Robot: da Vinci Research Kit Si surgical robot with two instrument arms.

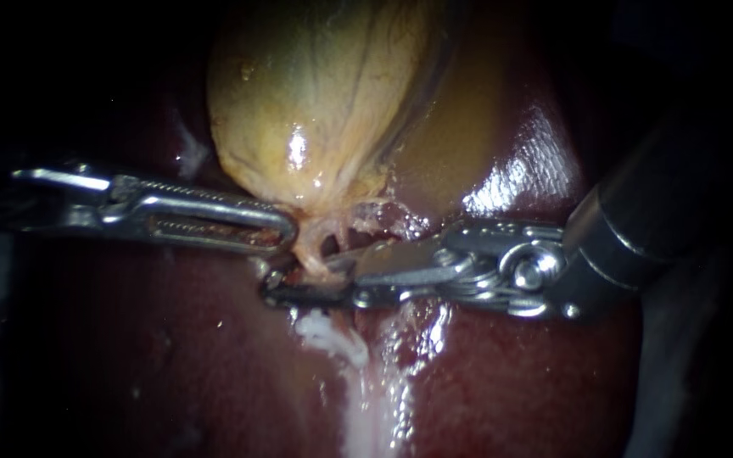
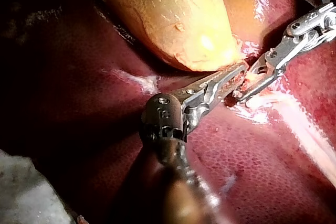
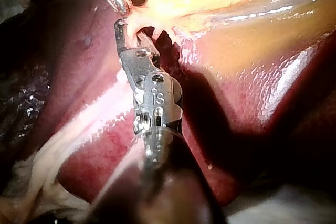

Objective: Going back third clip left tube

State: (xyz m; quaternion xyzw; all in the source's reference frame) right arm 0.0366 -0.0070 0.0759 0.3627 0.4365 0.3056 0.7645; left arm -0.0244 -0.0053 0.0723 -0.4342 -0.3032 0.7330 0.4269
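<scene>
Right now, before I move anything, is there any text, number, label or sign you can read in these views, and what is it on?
Right instrument: one small stamped mark on its wrist housing, seen in the right wrist view; it reads "IS".
Left instrument: no readable marks.
Gallbladder and liver: no text, labels or signs.

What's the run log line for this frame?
left instrument: jaws shut on gallbladder neck | right instrument: jaws open, tube between them | clip: cannot tell | liver: beneath both
</scene>
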